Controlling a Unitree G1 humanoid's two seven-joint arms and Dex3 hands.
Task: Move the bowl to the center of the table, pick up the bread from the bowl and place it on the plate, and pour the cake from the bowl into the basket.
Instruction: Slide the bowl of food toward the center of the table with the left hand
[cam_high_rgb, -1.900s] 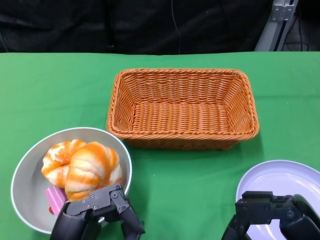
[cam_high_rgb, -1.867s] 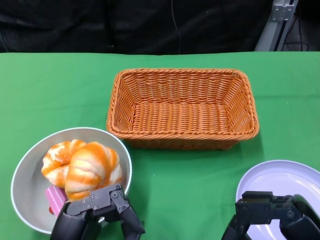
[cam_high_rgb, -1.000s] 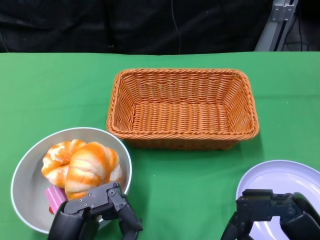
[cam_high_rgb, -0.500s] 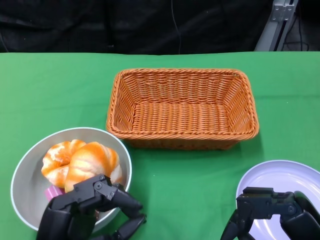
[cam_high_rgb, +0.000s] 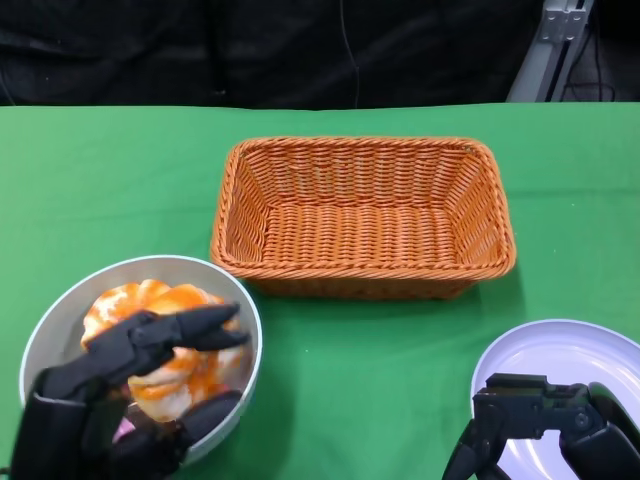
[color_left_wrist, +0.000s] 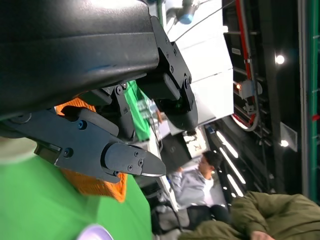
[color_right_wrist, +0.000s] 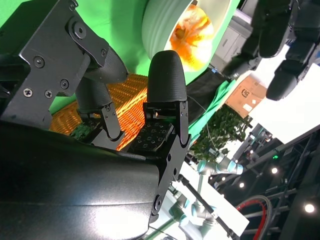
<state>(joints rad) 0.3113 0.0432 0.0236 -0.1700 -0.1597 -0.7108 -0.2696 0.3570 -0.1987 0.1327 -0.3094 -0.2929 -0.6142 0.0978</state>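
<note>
While we are hovering our left hand (cam_high_rgb: 110, 395) over the bowl (cam_high_rgb: 40, 330) at the near left of the table (cam_high_rgb: 100, 180), its fingers are spreading apart and holding nothing, some reaching over the bread (cam_high_rgb: 160, 330) and one reaching over the near rim. Our right hand (cam_high_rgb: 545, 430) is waiting at the near right, fingers apart and empty, overlapping the near edge of the plate (cam_high_rgb: 560, 350).

We are judging the bowl not yet at the centre, so the risk lies in how we take it. If we are catching only the rim, the bowl could be tipping and spilling the bread. If the fingers are pressing on the bread instead, we could be squashing it. Only a sliver of pink (cam_high_rgb: 122, 430), likely the cake, is peeking out under the bread; a tilt could be tossing it out early.

Beyond the bowl, the basket (cam_high_rgb: 365, 215) is sitting mid-table, close to the bowl's far right rim, and a careless slide could be knocking into it.
</note>
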